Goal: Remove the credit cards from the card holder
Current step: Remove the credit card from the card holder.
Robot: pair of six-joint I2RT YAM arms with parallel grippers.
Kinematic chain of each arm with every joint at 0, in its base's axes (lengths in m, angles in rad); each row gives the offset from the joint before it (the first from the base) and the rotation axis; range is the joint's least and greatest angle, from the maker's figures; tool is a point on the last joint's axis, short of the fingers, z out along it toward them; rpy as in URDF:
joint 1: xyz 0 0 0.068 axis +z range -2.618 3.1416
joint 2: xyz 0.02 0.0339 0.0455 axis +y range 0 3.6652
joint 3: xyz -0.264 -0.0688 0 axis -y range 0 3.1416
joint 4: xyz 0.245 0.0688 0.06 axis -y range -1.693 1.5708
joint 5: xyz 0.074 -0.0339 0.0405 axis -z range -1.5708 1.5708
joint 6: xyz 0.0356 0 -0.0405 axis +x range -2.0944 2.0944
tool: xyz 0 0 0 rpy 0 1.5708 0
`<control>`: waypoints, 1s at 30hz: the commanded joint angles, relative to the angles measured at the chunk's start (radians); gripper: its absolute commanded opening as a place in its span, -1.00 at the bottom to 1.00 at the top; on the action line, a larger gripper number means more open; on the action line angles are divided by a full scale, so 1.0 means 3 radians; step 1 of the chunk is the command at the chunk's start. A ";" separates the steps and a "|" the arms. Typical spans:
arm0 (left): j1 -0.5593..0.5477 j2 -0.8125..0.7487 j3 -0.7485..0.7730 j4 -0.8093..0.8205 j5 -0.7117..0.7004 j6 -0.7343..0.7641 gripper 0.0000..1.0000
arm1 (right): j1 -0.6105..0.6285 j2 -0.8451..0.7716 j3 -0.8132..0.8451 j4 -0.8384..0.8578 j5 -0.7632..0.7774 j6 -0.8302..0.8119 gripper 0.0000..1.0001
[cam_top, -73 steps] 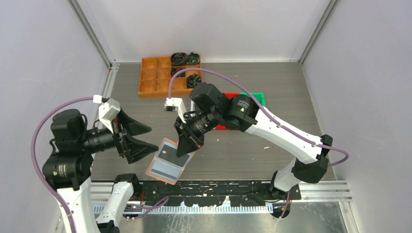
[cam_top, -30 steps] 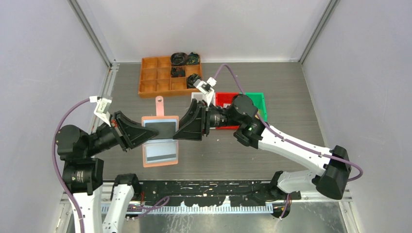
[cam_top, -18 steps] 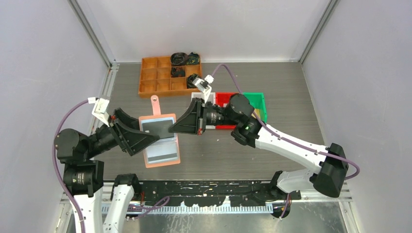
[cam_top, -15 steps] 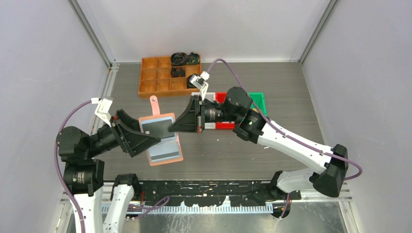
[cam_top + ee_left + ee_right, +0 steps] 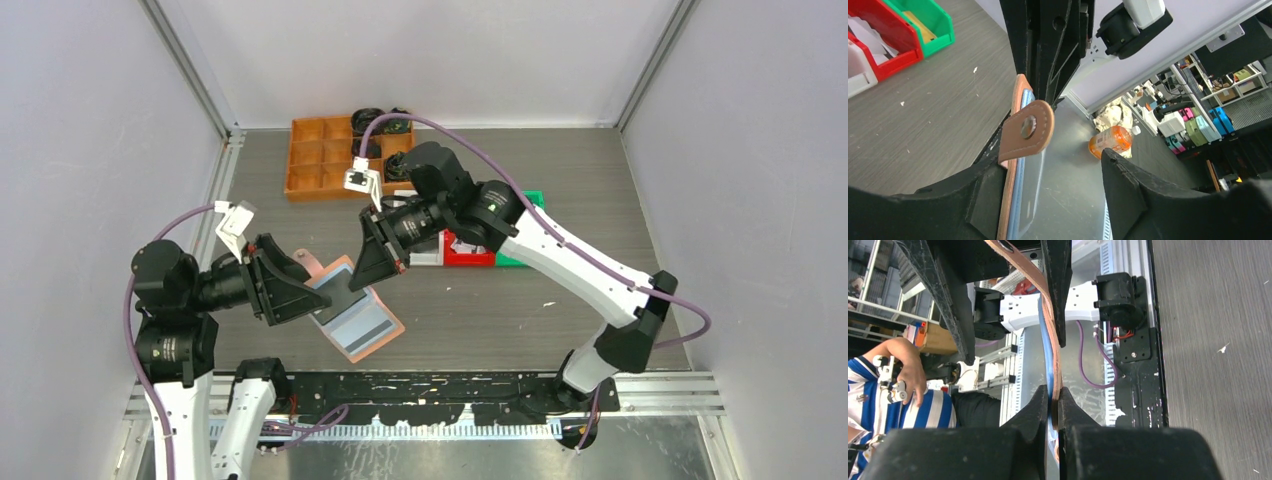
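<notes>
My right gripper [image 5: 1052, 399] is clamped on the edge of the card holder [image 5: 365, 322]. My left gripper [image 5: 1048, 162] stands open, with one finger just beside the holder.

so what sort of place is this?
Probably a robotics lab test cell: white panel walls on aluminium framing, left arm and right arm bolted at the table edge, a person in a striped shirt beyond.

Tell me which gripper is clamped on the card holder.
The right gripper: its jaws are pinched shut on the edge of the card holder. The left gripper stands open around it.
</notes>
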 commanded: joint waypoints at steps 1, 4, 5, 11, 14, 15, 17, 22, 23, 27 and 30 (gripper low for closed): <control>-0.0003 -0.0008 -0.0061 -0.0148 0.0234 0.0181 0.28 | 0.0068 0.0086 0.0424 -0.0382 -0.0113 -0.0272 -0.99; -0.0004 -0.0024 -0.0091 -0.0442 0.0234 0.0448 0.33 | 0.0096 0.0219 0.0680 -0.0532 -0.0124 -0.0361 -0.99; -0.0002 -0.0021 -0.0091 -0.0485 0.0231 0.0493 0.32 | 0.0101 0.0258 0.0747 -0.0577 -0.0135 -0.0384 -0.99; -0.0001 -0.0001 -0.0006 -0.0530 0.0191 0.0570 -0.15 | 0.0119 0.0418 0.1012 -0.0810 -0.0134 -0.0514 -0.99; -0.0001 0.0022 0.0032 -0.0538 0.0174 0.0578 -0.57 | 0.0111 0.0443 0.1049 -0.0856 -0.0113 -0.0548 -0.91; 0.0001 0.0032 0.0044 -0.0541 0.0141 0.0580 -0.66 | 0.0111 0.0443 0.1050 -0.0851 -0.0098 -0.0546 -0.76; -0.0002 0.0038 0.0064 -0.0531 0.0061 0.0581 -0.82 | 0.0099 0.0426 0.1009 -0.0778 -0.0110 -0.0520 -0.39; 0.0000 0.0015 0.0048 -0.0319 -0.0291 0.0348 -0.98 | -0.0187 0.0048 0.0414 0.0278 0.0298 0.0245 0.12; 0.0001 -0.0008 0.0027 -0.0217 -0.0400 0.0260 -1.00 | -0.0282 -0.0073 0.0272 0.0532 0.0430 0.0455 0.16; -0.0003 -0.0085 -0.0055 0.0093 -0.0748 -0.0071 -1.00 | -0.0505 -0.0668 -0.0465 0.1395 0.0980 0.1138 0.20; -0.0004 -0.0132 -0.0069 0.0224 -0.1042 -0.0194 -1.00 | -0.0501 -0.0913 -0.0917 0.1888 0.1137 0.1558 0.14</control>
